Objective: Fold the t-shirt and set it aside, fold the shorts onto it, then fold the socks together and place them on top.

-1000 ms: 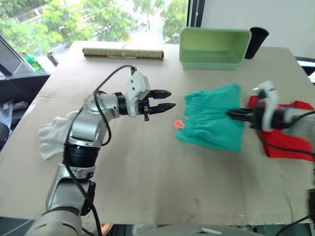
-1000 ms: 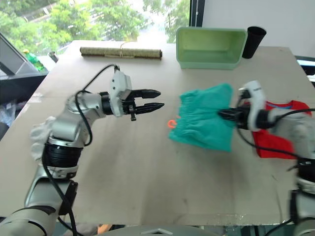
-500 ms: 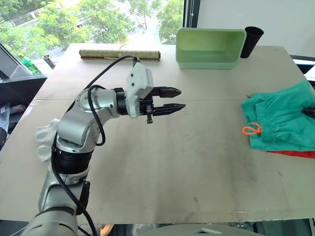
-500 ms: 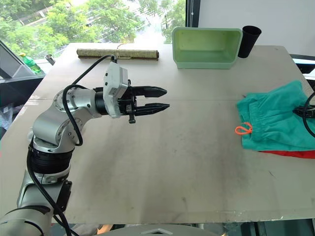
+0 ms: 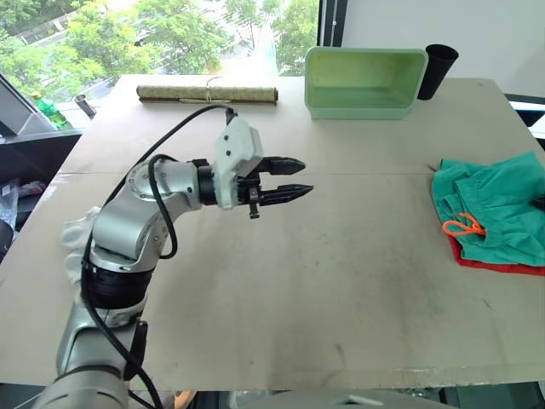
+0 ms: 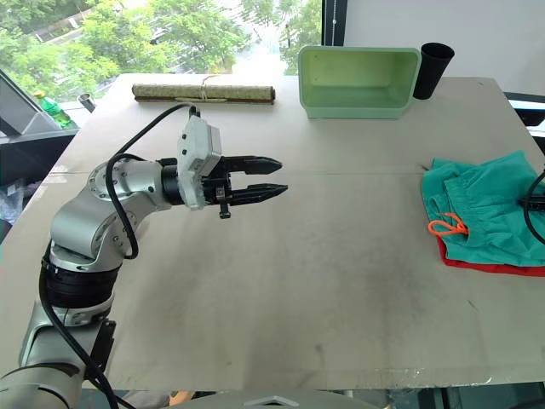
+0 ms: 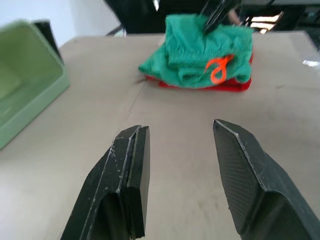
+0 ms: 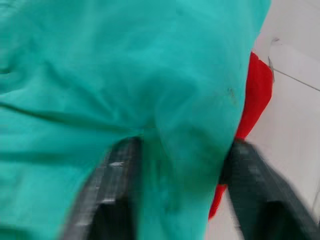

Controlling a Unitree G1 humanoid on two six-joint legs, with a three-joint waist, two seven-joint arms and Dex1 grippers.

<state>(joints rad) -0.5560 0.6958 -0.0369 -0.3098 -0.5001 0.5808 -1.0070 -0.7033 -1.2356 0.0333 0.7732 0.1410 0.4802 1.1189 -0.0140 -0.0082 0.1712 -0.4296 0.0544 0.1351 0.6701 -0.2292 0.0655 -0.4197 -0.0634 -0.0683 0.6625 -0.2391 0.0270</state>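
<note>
Left eye view: The left arm is bent at the elbow and reaches forward over the table (image 5: 281, 281), forearm roughly level. The left gripper (image 5: 296, 178) points toward the shorts (image 5: 498, 213), well apart from them. Its two black fingers are spread with a clear gap and hold nothing. The shorts lie at the table's right edge, folded, with the orange drawstring (image 5: 464, 227) on top. The t-shirt (image 5: 498, 260) lies under the shorts; a red strip shows along their near edge. The socks (image 5: 75, 243) lie at the table's left edge, partly hidden behind the left arm. A green bin (image 5: 366, 81) stands at the far side of the table, a black cup (image 5: 433, 70) just beside it, and a rolled mat (image 5: 209, 91) lies further along the far edge.

Right eye view: Same layout. The shorts rest on the t-shirt, far from the left gripper. A black cable (image 6: 535, 209) shows at the right edge beside the shorts.

Left wrist view: The left gripper's fingers (image 7: 127, 175) stand apart with bare table between them. The shorts sit on the t-shirt ahead. A dark gripper tip (image 7: 216, 12) touches the far side of the shorts.

Right wrist view: The right gripper (image 8: 175, 185) has teal fabric of the shorts lying between its fingers (image 8: 107, 190). The fingers look spread; whether they pinch the fabric cannot be told. Red t-shirt shows beside the shorts.
</note>
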